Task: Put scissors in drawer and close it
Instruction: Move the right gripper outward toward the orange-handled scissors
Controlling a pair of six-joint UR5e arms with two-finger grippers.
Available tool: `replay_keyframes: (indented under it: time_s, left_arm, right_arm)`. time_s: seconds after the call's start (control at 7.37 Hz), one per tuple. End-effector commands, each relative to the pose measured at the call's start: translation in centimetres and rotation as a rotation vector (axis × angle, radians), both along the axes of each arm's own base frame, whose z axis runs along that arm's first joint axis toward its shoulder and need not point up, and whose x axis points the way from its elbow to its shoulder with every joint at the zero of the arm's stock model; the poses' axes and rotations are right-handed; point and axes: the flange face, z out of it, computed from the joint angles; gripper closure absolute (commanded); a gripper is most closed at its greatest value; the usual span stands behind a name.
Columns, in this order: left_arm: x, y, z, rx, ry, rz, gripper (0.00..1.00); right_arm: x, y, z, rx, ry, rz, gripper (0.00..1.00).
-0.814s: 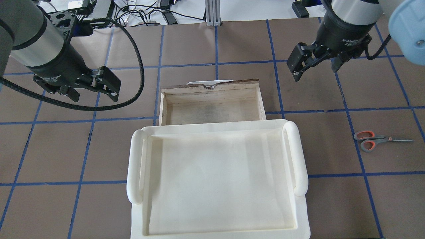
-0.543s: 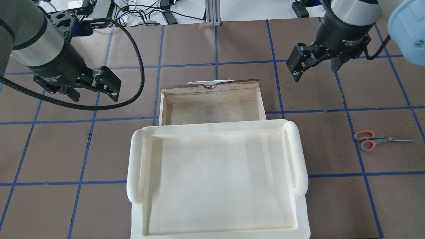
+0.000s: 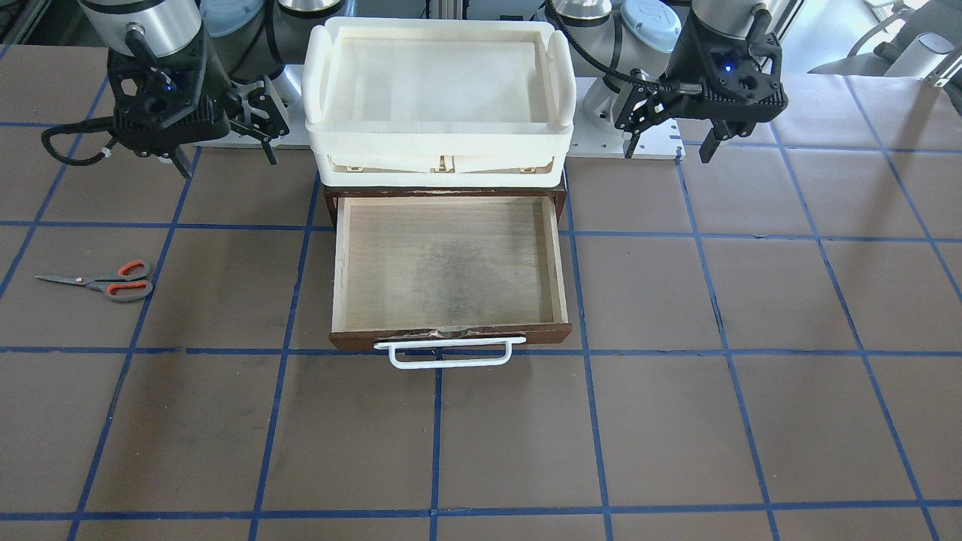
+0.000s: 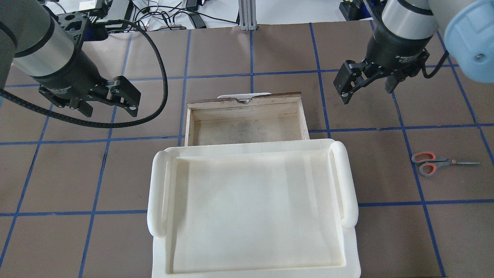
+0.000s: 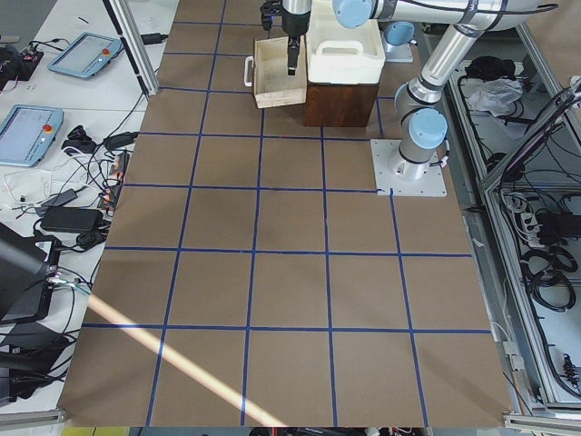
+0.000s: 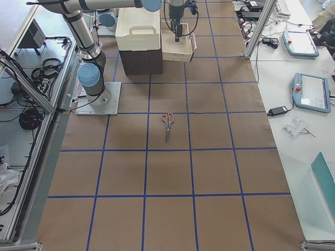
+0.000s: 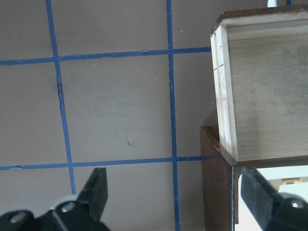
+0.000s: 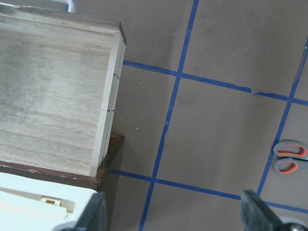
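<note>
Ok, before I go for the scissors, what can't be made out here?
- Right wrist view: the scissors show only their handle loops; the frame edge cuts off the blades.
- Overhead view: the white bin hides the back part of the drawer.
- Overhead view: the drawer handle is mostly behind the drawer front.

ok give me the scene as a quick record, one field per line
scissors: flat on the table, on the robot's right of the drawer, blades shut and pointing away from it
drawer: pulled open, empty
left gripper: open, empty, above the table left of the drawer
right gripper: open, empty, above the table right of the drawer, not over the scissors
white bin: on top of the dark cabinet
task state: scissors not yet picked up, drawer not yet closed
</note>
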Motion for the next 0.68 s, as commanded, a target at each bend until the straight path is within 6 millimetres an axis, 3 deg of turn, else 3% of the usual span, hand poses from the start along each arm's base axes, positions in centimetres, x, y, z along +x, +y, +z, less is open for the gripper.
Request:
replay_keyframes:
  time_s: [0.0,0.54]
  left_arm:
    - [0.0,0.2,0.2,-0.001,-0.002,-0.001,0.00]
    - [0.0,0.3,0.2,0.001,-0.002,-0.001,0.00]
  right_arm:
    - [-2.4,0.0,-2.9,0.059,0.025,0.124,0.00]
    - [-16.0,-0.6,-11.2,0.069,0.050,0.428,0.02]
